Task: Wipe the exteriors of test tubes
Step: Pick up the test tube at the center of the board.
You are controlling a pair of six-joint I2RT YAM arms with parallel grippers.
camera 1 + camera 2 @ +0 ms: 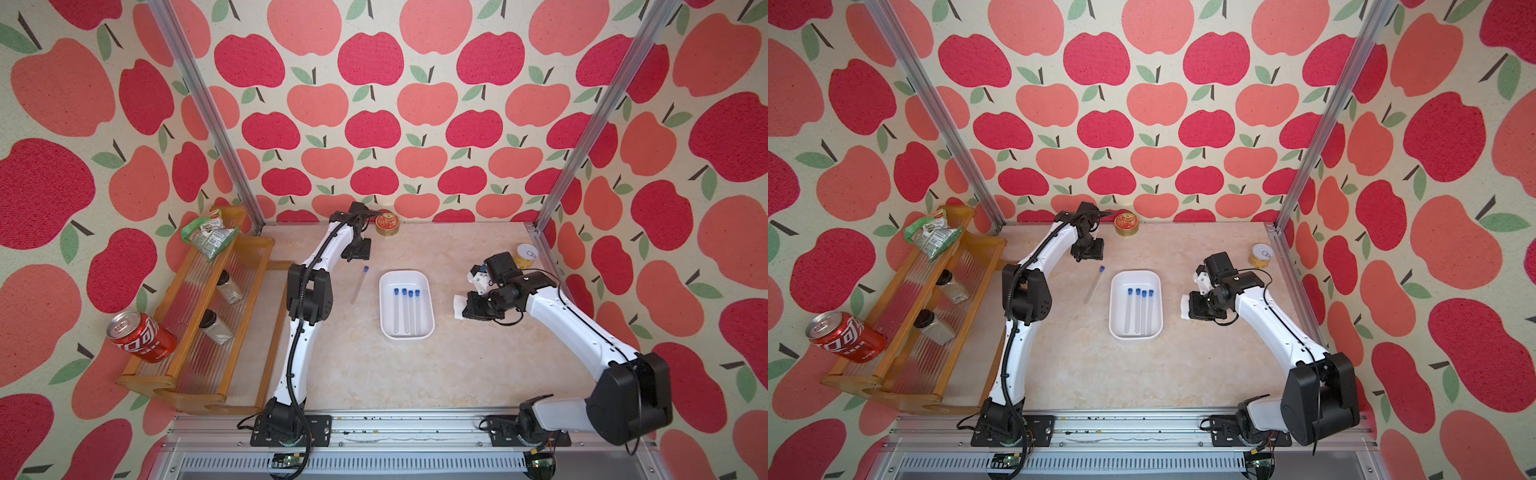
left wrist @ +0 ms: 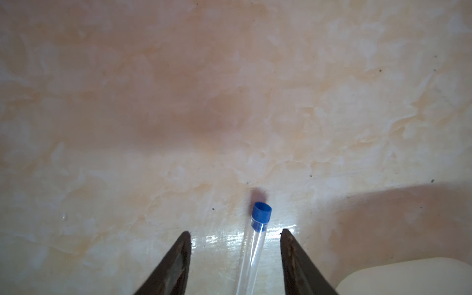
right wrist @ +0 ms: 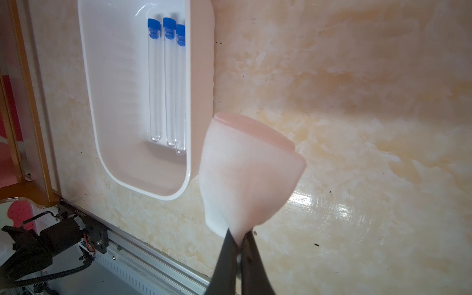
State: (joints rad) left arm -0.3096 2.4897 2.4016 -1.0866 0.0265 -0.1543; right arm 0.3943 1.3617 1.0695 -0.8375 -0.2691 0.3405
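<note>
Nearest the camera head, a silver aluminium rail (image 1: 415, 424) carried the bases of both white-and-black arms. Beyond it, on the marbled beige tabletop (image 1: 365, 374), sat a white rounded-rectangle plastic tray (image 1: 406, 337). Four clear blue-capped test tubes (image 1: 405, 311) lay side by side inside it, caps towards the back wall.

To the tray's right, the right gripper (image 3: 238, 233) was clamped tight on a folded white gauze cloth (image 3: 245, 173). The cloth fanned out from the jaws just beside the tray; it did not touch the rim.

On the tray's other side, a fifth clear test tube (image 1: 359, 286) lay flat on the bare tabletop, apart from the tray and slightly slanted, its small blue cap (image 2: 261, 213) at the far end. The left gripper (image 2: 236, 231) hung over that capped end with its jaws apart, one on either side of the tube and neither touching it.

Against the left wall stood an orange wooden shelf rack (image 1: 145, 384), with a red drinks can (image 1: 141, 336) standing at its near end. Farthest back sat a round red-and-gold tin (image 1: 387, 224) and a yellow can (image 1: 525, 254).
</note>
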